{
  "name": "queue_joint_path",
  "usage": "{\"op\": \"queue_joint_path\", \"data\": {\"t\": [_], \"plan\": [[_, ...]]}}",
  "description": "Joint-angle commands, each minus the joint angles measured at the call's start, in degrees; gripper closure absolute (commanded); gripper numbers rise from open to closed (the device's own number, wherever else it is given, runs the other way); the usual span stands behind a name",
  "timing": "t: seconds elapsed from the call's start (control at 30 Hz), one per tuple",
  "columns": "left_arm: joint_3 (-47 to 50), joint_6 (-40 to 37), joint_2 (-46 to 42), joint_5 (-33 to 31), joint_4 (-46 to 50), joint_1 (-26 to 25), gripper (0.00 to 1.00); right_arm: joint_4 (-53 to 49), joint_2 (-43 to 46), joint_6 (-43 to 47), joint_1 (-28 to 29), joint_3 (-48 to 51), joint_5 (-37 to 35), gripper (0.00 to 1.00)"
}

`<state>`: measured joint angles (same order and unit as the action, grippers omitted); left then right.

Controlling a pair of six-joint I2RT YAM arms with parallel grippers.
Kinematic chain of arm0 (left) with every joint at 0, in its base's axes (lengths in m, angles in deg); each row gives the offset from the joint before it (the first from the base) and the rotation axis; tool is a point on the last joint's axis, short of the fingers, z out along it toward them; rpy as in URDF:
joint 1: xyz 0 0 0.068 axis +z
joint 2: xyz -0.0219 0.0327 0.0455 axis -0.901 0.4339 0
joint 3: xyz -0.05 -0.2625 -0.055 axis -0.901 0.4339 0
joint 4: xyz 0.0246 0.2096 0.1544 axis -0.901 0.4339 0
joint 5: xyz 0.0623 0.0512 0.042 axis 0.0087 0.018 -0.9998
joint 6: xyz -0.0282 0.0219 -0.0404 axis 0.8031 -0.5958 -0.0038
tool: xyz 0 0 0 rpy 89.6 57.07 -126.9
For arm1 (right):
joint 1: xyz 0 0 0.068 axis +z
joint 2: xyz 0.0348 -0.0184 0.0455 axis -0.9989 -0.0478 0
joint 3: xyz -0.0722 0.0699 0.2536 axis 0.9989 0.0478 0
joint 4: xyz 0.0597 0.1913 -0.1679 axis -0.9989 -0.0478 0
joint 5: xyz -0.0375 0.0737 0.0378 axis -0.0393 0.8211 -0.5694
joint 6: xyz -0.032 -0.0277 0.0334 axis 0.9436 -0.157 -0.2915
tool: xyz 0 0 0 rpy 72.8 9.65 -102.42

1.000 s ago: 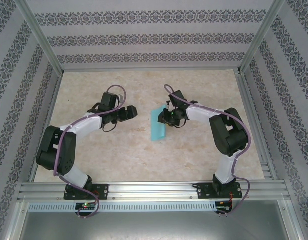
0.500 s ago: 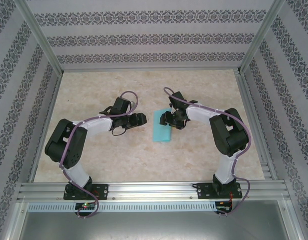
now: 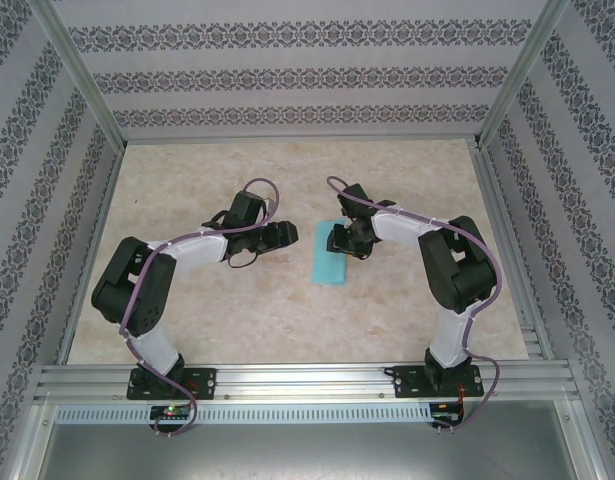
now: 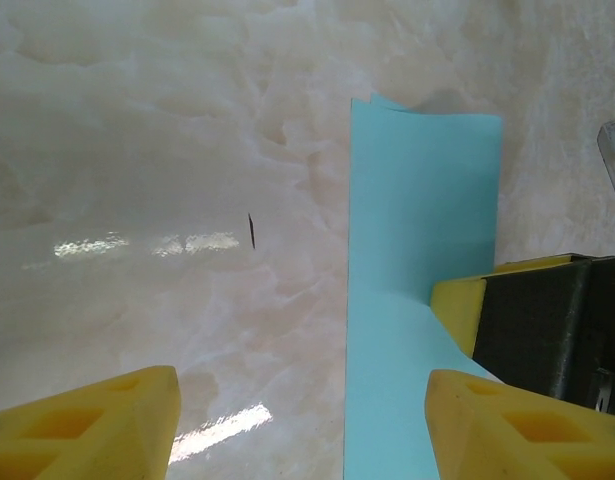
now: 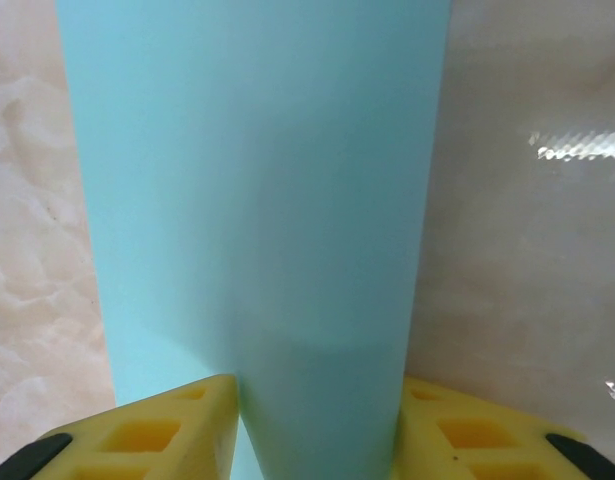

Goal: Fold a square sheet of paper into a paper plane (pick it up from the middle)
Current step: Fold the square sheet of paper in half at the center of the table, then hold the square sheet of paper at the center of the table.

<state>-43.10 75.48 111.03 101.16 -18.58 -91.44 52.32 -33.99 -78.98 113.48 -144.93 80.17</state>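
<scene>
two robot arms lean in over a marbled beige table [image 3: 237, 310], their bases bolted to an aluminium rail [image 3: 307, 380] at the near edge. between them lies the turquoise paper [image 3: 327, 268], a narrow strip running away from the rail. the right gripper [image 3: 337, 240] sits at the strip's right edge, about midway along. the left gripper [image 3: 282, 234] points at the strip from just beside its left edge, a sliver of table between. from above, neither gripper's jaw setting can be made out. patterned wallpaper [image 3: 307, 75] lines the enclosure.
</scene>
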Motion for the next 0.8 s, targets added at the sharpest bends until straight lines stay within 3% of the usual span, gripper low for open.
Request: {"op": "queue_joint_path", "data": {"t": [0.0, 0.17, 0.5, 0.6, 0.77], "plan": [[-2.2, 1.5, 2.0, 0.6, -3.0, -1.2, 0.34, 0.0, -1.6, -1.5, -0.8, 1.8, -1.7, 0.59], [-3.4, 2.1, 4.0, 0.9, -3.6, -2.0, 0.36, 1.4, -1.3, -2.5, -1.4, 3.7, -1.1, 0.56], [-4.8, 1.8, 4.8, 0.8, -3.1, -2.6, 0.37, -5.2, 3.6, -1.0, -1.3, 1.2, -7.6, 0.42], [-5.0, 1.5, 4.8, 0.9, -2.8, -2.7, 0.37, -5.5, 3.6, -1.1, -1.3, 1.1, -7.1, 0.43], [-5.2, 1.6, 4.8, 1.5, -2.8, -3.0, 0.38, -4.9, 2.6, -1.7, -1.3, 1.5, -6.2, 0.54]]}}
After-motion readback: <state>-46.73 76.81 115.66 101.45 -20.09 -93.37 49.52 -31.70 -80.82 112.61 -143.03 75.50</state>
